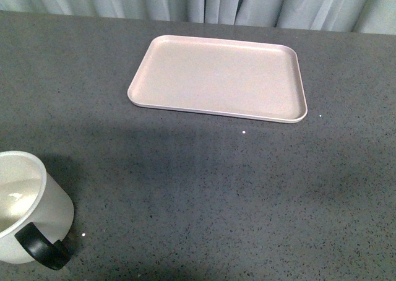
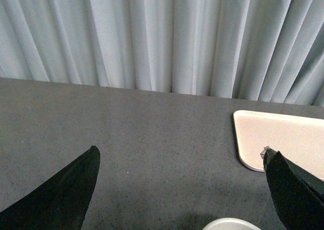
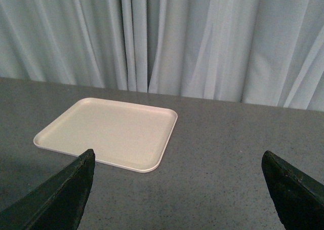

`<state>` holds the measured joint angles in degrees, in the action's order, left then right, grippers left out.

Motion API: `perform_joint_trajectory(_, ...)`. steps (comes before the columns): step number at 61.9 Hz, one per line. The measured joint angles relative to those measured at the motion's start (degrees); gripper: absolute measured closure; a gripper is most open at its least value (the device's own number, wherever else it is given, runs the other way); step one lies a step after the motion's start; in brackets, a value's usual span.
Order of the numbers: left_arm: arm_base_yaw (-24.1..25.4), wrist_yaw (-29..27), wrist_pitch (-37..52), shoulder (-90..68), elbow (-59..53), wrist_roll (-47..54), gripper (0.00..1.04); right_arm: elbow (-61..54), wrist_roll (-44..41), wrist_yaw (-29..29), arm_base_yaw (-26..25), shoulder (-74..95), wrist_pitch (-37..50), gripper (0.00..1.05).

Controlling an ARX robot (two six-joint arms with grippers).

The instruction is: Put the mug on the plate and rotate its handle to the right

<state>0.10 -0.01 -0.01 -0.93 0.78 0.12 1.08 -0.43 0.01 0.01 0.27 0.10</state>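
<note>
The white mug (image 1: 28, 207) stands at the near left corner of the grey table, partly cut off by the frame edge, its black handle (image 1: 40, 247) toward the camera. Its smiley face is not visible. The pale pink plate (image 1: 219, 77) lies bare at the far middle of the table. Neither arm shows in the front view. In the left wrist view my left gripper (image 2: 179, 154) is open above the table, the mug's rim (image 2: 231, 224) just below it and the plate's corner (image 2: 263, 136) beside one finger. My right gripper (image 3: 178, 156) is open and empty, the plate (image 3: 109, 131) ahead of it.
Pale blue-grey curtains (image 1: 204, 2) hang along the table's far edge. The speckled grey table (image 1: 216, 188) stretches between the mug and the plate.
</note>
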Motion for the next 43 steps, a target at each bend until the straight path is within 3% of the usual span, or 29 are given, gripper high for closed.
perform_joint_trajectory(31,0.0,-0.1,0.0,0.0,0.0,0.0,0.09,0.0,0.0,0.0,0.0,0.0,0.0,0.09)
perform_joint_trajectory(34,-0.9,-7.3,-9.9,-5.0,3.9,-2.0,0.09,0.0,0.0,0.0,0.0,0.0,0.0,0.09)
perform_joint_trajectory(35,0.0,-10.3,-15.3,-10.0,7.0,-2.0,0.09,0.0,0.0,0.1,0.0,0.0,0.0,0.09)
perform_joint_trajectory(37,3.8,-10.7,-18.2,-19.0,11.1,-0.4,0.09,0.0,0.0,0.0,0.0,0.0,0.0,0.09)
perform_joint_trajectory(43,12.5,-4.1,-8.6,-38.5,18.7,7.1,0.09,0.0,0.0,0.0,0.0,0.0,0.0,0.09)
